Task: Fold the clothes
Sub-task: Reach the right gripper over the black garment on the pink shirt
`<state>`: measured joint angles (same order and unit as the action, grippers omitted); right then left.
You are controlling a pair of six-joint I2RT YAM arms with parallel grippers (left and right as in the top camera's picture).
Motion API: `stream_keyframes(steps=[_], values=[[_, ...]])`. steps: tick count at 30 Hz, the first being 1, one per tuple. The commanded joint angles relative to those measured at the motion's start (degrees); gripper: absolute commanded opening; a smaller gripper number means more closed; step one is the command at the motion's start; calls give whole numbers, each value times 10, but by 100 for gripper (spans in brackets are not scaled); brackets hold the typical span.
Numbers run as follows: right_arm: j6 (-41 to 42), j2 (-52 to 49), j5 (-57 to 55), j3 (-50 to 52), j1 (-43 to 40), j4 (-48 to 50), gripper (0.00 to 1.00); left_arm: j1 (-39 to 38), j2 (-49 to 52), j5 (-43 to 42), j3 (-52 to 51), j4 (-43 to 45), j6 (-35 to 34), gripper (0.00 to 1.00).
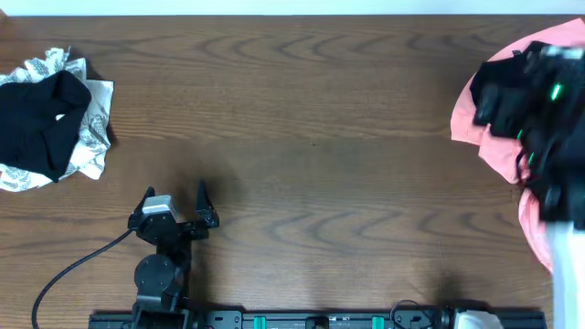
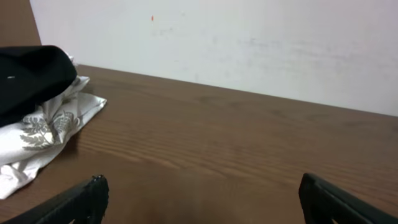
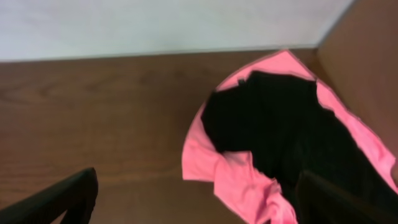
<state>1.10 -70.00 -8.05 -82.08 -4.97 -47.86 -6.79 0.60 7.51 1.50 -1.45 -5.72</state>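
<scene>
A black garment lies on a white leaf-print garment at the table's far left; both show in the left wrist view, black and white. A pink garment with another black garment on it lies at the far right and also shows in the right wrist view. My left gripper is open and empty near the front edge, right of the left pile. My right gripper is open and empty, high above the black garment on the pink one.
The wooden table runs between the two piles. A white wall stands behind the far edge. The left arm's cable trails to the front left. The arm base rail lines the front edge.
</scene>
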Motion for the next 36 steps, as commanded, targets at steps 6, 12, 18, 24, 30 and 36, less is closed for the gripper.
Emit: stream_keyframes(steps=[6, 12, 18, 24, 30, 36], values=[[-16, -169, 75, -142, -90, -56, 99, 3, -3, 7, -13, -20, 8, 98], [-16, -211, 7, -140, -98, -31, 99, 3, -3, 7, -13, -20, 8, 98], [-84, -278, -1, -140, -126, -22, 75, 3, -3, 7, -13, -20, 8, 98], [-156, -365, 43, -140, -157, -17, 74, 3, -3, 7, -13, -20, 8, 98], [-203, -425, 73, -140, -183, 14, 76, 3, -3, 7, -13, -20, 8, 98], [-223, -463, 96, -140, -199, 55, 76, 3, -3, 7, -13, -20, 8, 98]])
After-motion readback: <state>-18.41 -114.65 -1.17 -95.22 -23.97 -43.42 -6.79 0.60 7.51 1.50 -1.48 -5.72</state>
